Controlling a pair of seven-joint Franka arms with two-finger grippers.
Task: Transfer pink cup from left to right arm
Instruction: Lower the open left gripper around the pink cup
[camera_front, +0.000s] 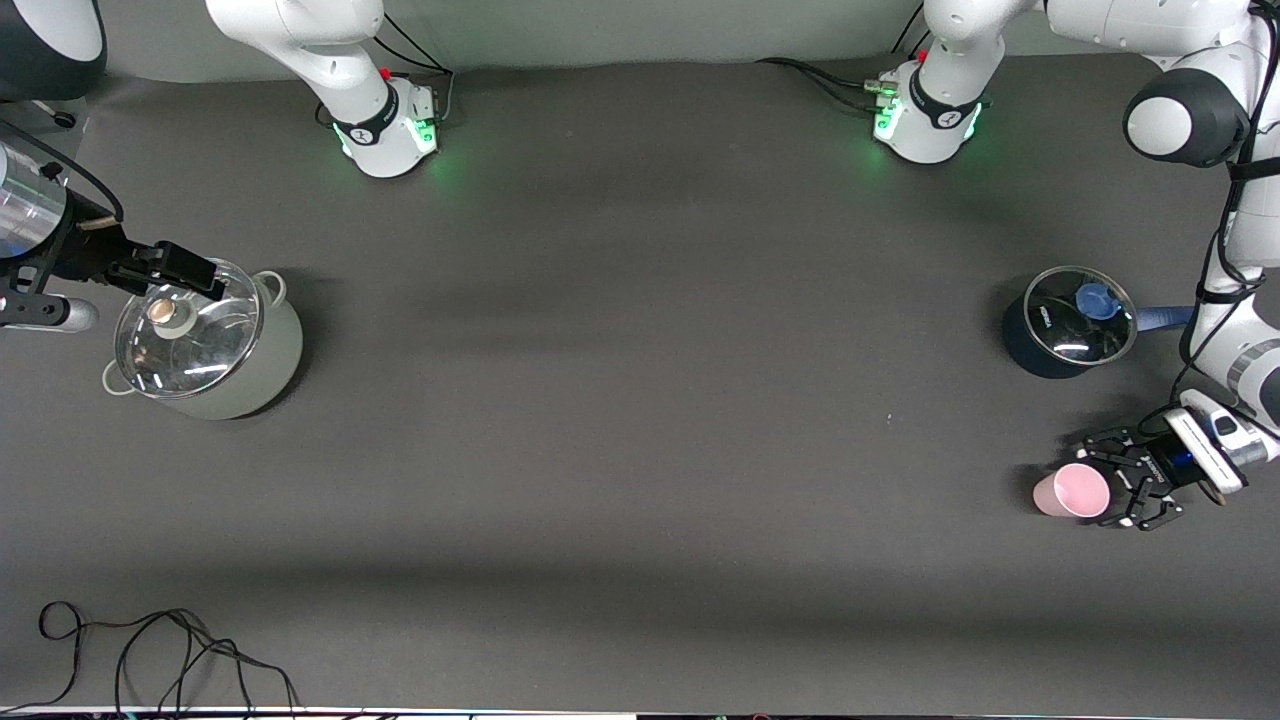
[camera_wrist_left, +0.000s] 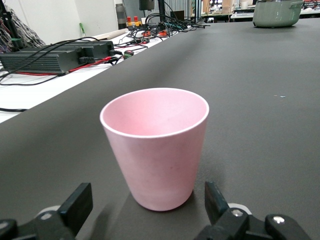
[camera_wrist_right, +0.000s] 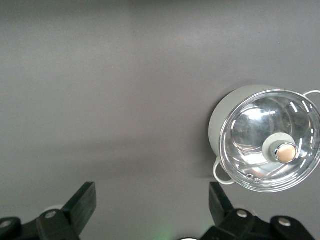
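a: nearest the front camera, a tangle of black cable (camera_front: 150, 655) is seen at the lower left of the frame, lying on the dark table (camera_front: 640, 420).

b: and the pink cup?

a: the pink cup (camera_front: 1072, 490) is found at the lower right of the frame, upright on the table, toward the left arm's end. it is not gripped.

b: left gripper state?

a: the left gripper (camera_front: 1120, 478) is held low just beside the cup, fingers spread wide. in the left wrist view the cup (camera_wrist_left: 156, 145) is seen just ahead of the two fingertips (camera_wrist_left: 77, 205), no contact visible.

b: right side?

a: the right gripper (camera_front: 175, 268) is seen at the middle left of the frame, over the pale green pot (camera_front: 205, 340) with a glass lid. fingers are spread wide, nothing held. in the right wrist view the pot (camera_wrist_right: 267, 140) is shown at the right edge, with the fingers (camera_wrist_right: 82, 202) apart over bare table.

b: anything else?

a: a dark saucepan (camera_front: 1065, 320) with a glass lid and blue knob is placed at the middle right of the frame, farther from the front camera than the cup.
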